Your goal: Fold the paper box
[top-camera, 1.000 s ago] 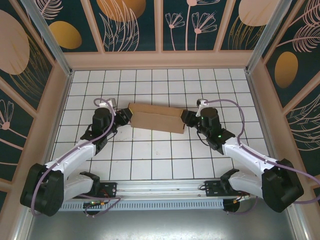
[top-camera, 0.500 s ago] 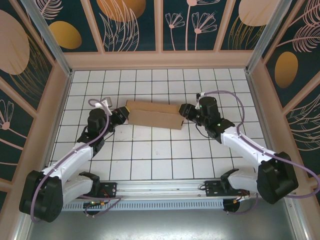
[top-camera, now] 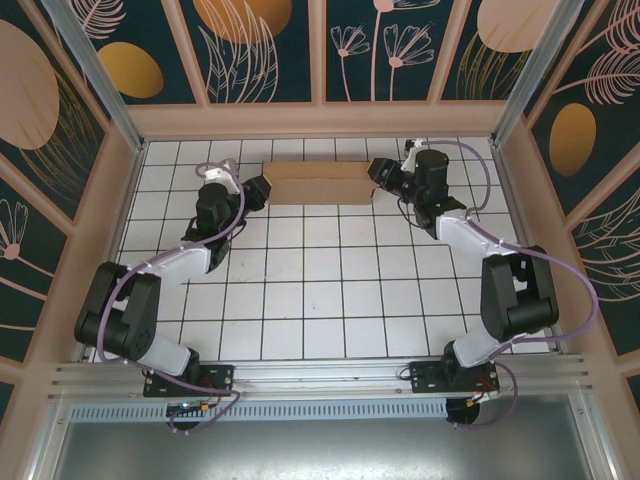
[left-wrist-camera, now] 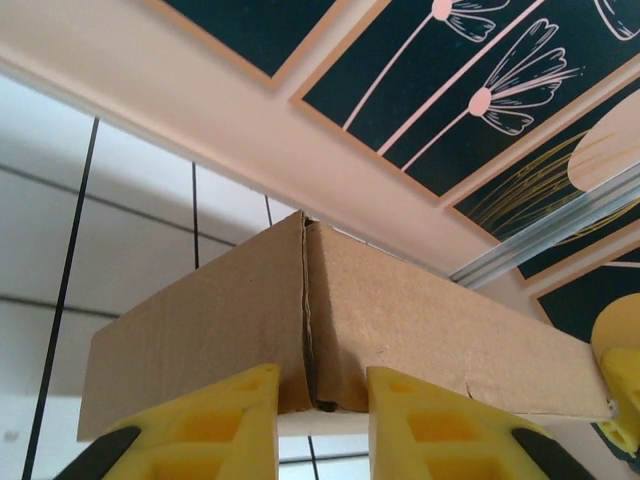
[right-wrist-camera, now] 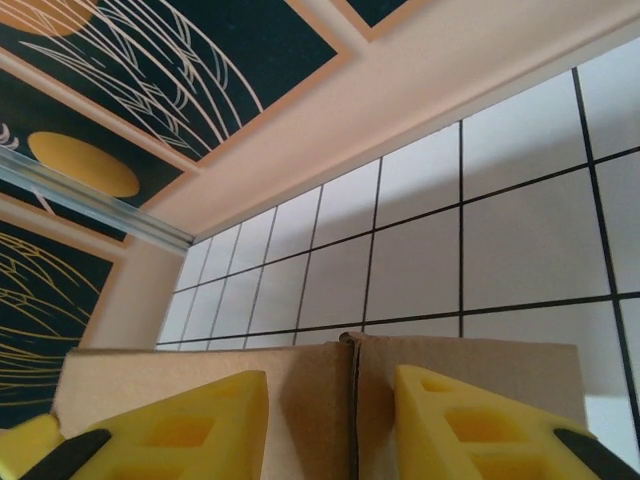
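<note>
The paper box (top-camera: 320,182) is a brown carton raised above the back of the tiled table, held at both ends. My left gripper (top-camera: 262,188) pinches its left corner. In the left wrist view the yellow fingers (left-wrist-camera: 230,420) press on both faces of the box (left-wrist-camera: 420,320) around its corner seam, with the left gripper (left-wrist-camera: 322,410) straddling that edge. My right gripper (top-camera: 378,172) holds the right end. The right wrist view shows my right gripper (right-wrist-camera: 332,420) closed around the box (right-wrist-camera: 500,362) at its end seam.
The beige back wall ledge (top-camera: 320,120) runs about one tile row behind the box. Decorated side walls (top-camera: 90,230) enclose the table. White tiles (top-camera: 320,290) stretch between the box and the arm bases.
Both arms have reached forward and carried the box from the middle of the table to the back rows. It is now held straight along the wall instead of skewed.
</note>
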Robot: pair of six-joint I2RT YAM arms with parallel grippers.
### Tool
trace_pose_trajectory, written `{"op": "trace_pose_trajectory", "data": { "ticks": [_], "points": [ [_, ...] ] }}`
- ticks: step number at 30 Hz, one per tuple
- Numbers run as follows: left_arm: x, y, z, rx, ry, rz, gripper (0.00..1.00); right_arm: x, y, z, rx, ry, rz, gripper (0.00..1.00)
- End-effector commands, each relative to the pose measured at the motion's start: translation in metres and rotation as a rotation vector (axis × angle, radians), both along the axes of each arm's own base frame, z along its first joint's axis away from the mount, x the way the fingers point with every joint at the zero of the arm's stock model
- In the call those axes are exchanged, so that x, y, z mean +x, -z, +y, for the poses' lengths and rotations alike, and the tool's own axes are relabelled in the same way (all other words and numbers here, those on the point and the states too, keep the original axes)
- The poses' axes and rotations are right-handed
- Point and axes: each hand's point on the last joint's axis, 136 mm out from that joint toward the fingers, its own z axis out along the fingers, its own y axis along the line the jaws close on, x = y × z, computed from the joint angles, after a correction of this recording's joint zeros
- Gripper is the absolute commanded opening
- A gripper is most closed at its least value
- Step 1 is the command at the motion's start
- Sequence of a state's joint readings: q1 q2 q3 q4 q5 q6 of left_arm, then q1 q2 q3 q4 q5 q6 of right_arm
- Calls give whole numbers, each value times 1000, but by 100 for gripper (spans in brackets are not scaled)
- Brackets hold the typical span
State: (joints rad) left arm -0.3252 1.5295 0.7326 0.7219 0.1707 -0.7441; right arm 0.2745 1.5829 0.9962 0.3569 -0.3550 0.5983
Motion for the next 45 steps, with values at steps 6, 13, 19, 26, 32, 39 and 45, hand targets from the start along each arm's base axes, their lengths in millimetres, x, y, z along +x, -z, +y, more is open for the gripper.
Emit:
{"op": "trace_pose_trajectory", "data": {
  "ticks": [6,13,19,26,32,39,45],
  "points": [
    [-36,13,-17,-63,111,-86,24,-51,23,29,31,-185,-153,38],
    [-84,46,-25,-26,132,2,30,-104,42,29,-19,-162,-195,40],
    [-114,86,-16,-5,113,138,42,-133,73,13,-26,-102,-140,48],
    [-121,87,-5,87,69,211,60,-140,81,0,-60,-79,-81,59],
    [-112,78,-11,163,115,276,62,-129,83,-15,-90,-54,-2,63],
    [-86,112,13,207,59,432,59,-106,119,-16,-213,-65,182,63],
    [-79,132,10,195,71,481,52,-86,150,-8,-238,-81,299,53]
  ]
}}
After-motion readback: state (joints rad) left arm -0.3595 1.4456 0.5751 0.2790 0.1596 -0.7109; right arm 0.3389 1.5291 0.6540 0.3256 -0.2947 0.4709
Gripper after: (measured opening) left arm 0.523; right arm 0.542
